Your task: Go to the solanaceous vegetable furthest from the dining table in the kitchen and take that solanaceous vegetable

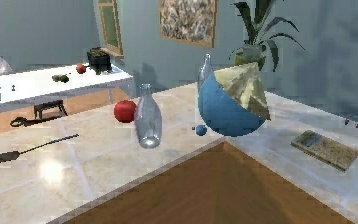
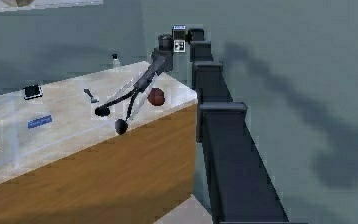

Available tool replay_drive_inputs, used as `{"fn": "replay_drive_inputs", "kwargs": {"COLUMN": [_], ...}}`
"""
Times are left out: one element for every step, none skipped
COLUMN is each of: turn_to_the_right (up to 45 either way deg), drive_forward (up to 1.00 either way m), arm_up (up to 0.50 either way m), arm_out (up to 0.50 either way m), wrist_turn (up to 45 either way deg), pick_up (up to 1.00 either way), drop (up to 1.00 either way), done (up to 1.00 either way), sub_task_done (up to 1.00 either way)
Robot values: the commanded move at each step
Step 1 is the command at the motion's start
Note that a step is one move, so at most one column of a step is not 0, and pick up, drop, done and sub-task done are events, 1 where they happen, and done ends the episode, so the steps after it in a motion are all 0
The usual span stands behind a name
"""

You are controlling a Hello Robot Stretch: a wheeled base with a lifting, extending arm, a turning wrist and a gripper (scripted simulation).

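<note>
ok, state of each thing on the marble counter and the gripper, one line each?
Clear glass bottle: upright on the marble counter.
Red round vegetable: resting on the counter, beside the bottle.
Blue round bowl: tilted, beige lump at its mouth.
Black long-handled tool: lying flat.
Flat tan book-like slab: lying flat.
Gripper: near the counter's edge; cannot tell whether it holds anything.

Wall painting [image 1: 187, 20], top beyond the edge

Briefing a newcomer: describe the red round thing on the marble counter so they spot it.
Find the near marble counter. Beside the clear glass bottle, left of the big blue bowl, sits the red round thing. Nothing else on that counter is red.
</note>
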Motion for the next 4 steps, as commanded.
{"fn": "replay_drive_inputs", "kwargs": {"turn_to_the_right": [0.0, 0.0, 0.0, 0.0], "drive_forward": [0.00, 0.00, 0.00, 0.00], "arm_up": [0.00, 0.00, 0.00, -0.12], "arm_out": [0.00, 0.00, 0.00, 0.00], "wrist_turn": [45.0, 45.0, 24.0, 0.0], "pick_up": [0.00, 0.00, 0.00, 0.00], "drop": [0.00, 0.00, 0.00, 0.00], "done": [0.00, 0.00, 0.00, 0.00], "sub_task_done": [0.00, 0.00, 0.00, 0.00]}}
